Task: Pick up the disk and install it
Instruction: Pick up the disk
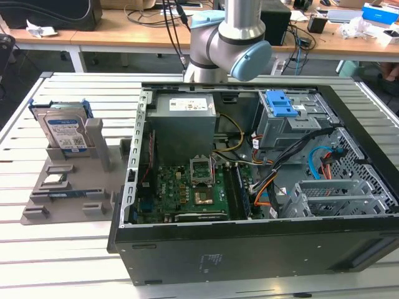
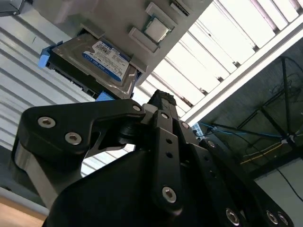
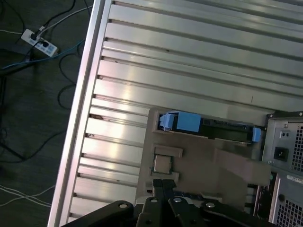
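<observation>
The disk (image 1: 62, 128) carries a white-and-blue label on its broad silver face, and the print on it is too small to make out. A small white label sits on the grey metal box (image 1: 184, 121) inside the open computer case (image 1: 249, 249), equally unreadable. The disk stands upright on its edge in a slot at the back of a grey holder (image 1: 68, 187), with its blue frame showing along the edges. The holder rests on the slatted metal desk (image 1: 81, 87), on the exterior view's left of the case and close beside it. In the first wrist view the hand (image 3: 163, 183) has its two black fingers drawn together with nothing between them. It hangs high above the holder and is clearly apart from the disk, which touches only its slot. In the exterior view the arm (image 1: 230, 37) rises behind the case. Inside the case lie a green circuit board (image 1: 187, 190), bundled cables and a blue ribbed latch (image 1: 283, 106). A power strip (image 3: 40, 42) lies on the floor beyond the desk edge.
</observation>
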You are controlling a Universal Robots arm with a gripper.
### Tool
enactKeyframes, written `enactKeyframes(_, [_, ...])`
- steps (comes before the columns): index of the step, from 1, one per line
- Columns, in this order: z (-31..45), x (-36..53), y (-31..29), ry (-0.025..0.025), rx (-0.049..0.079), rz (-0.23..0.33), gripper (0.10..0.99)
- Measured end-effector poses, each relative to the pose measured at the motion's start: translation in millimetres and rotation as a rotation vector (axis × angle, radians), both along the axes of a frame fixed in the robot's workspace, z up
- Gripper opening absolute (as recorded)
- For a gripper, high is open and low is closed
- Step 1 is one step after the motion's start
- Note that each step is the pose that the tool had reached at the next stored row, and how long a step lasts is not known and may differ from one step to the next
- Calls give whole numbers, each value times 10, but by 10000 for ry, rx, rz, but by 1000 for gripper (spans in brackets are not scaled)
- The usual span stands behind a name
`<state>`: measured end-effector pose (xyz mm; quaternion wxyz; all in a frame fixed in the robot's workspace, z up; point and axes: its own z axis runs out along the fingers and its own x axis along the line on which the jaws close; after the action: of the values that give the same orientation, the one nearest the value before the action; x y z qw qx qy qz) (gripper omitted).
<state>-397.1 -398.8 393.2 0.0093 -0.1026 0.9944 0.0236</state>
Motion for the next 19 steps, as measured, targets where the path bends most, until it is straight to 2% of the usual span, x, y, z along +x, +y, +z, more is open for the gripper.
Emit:
enactKeyframes(5, [0,0,0,0,0,1020,102])
enactKeyframes(10, [0,0,0,1,0,1651,102])
enactKeyframes(19, [0,0,0,0,0,3114,102])
